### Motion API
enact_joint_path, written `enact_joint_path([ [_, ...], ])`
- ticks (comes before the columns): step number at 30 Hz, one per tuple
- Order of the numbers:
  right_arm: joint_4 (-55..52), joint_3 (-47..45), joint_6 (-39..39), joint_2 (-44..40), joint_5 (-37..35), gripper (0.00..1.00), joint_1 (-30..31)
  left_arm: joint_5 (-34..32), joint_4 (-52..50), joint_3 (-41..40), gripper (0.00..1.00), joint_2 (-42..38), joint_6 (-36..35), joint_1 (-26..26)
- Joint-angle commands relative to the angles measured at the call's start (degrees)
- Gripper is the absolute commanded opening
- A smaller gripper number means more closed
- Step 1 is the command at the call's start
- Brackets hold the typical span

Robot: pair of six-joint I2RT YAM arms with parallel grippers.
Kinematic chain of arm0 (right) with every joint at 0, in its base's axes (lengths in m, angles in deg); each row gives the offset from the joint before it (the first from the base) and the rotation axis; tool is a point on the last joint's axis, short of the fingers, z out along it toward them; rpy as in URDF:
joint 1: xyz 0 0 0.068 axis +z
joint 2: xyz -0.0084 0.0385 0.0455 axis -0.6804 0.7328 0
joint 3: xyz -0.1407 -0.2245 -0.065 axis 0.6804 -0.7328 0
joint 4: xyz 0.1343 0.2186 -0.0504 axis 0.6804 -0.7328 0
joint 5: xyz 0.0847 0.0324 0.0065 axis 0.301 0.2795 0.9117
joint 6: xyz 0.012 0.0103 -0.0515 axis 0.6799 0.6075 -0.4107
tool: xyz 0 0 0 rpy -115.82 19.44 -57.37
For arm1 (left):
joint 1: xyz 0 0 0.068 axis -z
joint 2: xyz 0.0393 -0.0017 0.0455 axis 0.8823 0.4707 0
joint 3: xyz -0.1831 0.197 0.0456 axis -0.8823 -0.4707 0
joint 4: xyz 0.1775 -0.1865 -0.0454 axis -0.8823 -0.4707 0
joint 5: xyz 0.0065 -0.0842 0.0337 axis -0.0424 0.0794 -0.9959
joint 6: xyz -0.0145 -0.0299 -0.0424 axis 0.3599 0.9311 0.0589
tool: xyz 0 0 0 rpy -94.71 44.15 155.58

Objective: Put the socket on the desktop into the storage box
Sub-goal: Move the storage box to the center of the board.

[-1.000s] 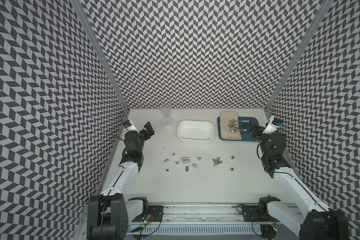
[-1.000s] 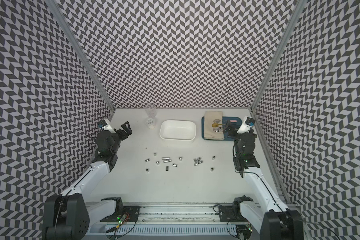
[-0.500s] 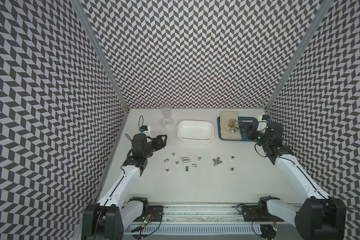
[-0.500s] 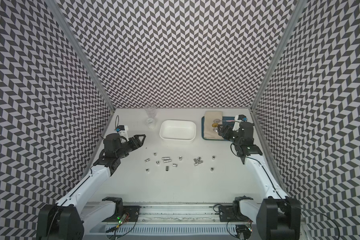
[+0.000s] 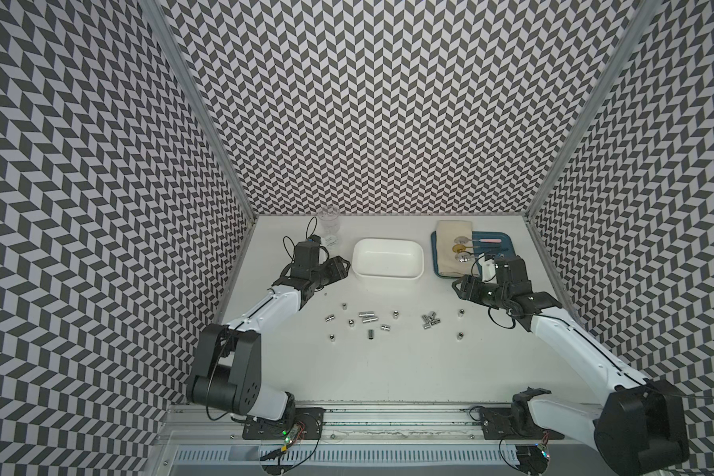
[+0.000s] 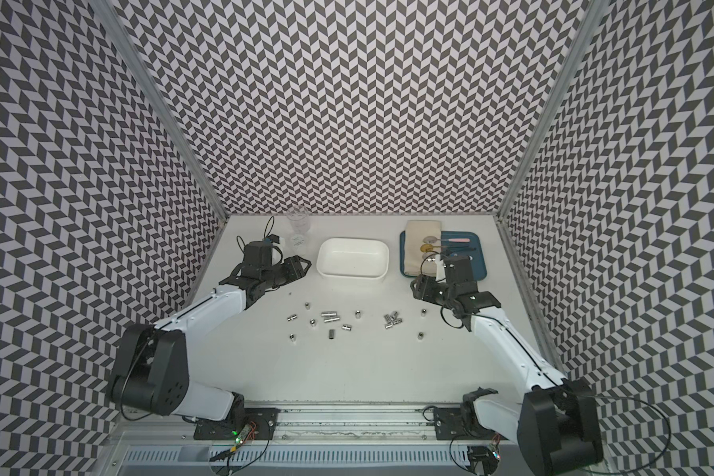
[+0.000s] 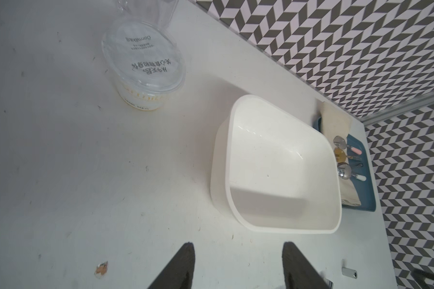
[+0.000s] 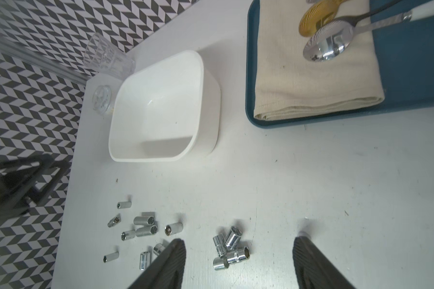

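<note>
Left end effector (image 5: 341,266) stands released, its two dark fingers (image 7: 183,265) spread with bare white surface (image 5: 388,371) between them. It points toward the near short wall of the white shallow rounded-corner plastic storage box (image 5: 388,257), just beside it and not touching. Right end effector (image 5: 458,286) is likewise released. In the right wrist view its ribbed black fingers (image 8: 171,262) stand wide apart and grip nothing. It hangs over the surface just off the front corner of the flat blue tray (image 6: 481,247).

To the left of the right end effector lies a tight cluster of small chrome cylindrical sockets (image 8: 238,255), lying on the surface and touching one another. A looser scatter of the same chrome sockets (image 5: 367,327) spreads further toward the left arm, some lying on their sides and some standing on end, with a few single ones apart from the rest. All of them lie on the surface in front of the storage box, whose inside is plain and holds none.

On the tray a folded beige cloth (image 8: 311,75) carries the bowls of several spoons (image 8: 326,47). Beyond the left end effector sit a small clear lidded plastic cup (image 7: 145,67) and, behind it at the back wall, a clear ribbed glass tumbler (image 5: 328,218).
</note>
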Motion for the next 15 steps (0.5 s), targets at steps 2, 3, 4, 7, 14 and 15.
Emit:
enact_joint_path([
  [2, -1.3, -3.8, 1.0, -4.5, -2.0, 0.72, 2.6, -1.0, -2.1, 7.7, 0.55, 8.6, -2.1, 0.8],
  [3, -1.5, -4.6, 1.2, -5.1, -2.3, 0.72, 3.0, -1.5, -2.9, 9.7, 0.55, 10.7, -2.4, 1.2],
  [4, -1.8, -5.1, 1.3, -5.5, -2.7, 0.72, 3.2, -2.0, -3.6, 11.4, 0.55, 12.5, -2.6, 1.4],
  [7, -2.3, -6.8, 1.5, -7.0, -2.7, 0.71, 3.5, -2.6, -5.3, 16.3, 0.55, 17.4, -3.2, 2.8],
  [14, -2.9, -7.3, 1.9, -8.8, -2.7, 0.71, 3.7, -6.0, -9.4, 21.5, 0.43, 23.9, -3.4, 5.4],
  [15, -3.1, -7.2, 1.9, -8.8, -2.9, 0.71, 3.7, -5.9, -9.5, 21.4, 0.38, 24.2, -3.4, 5.4],
])
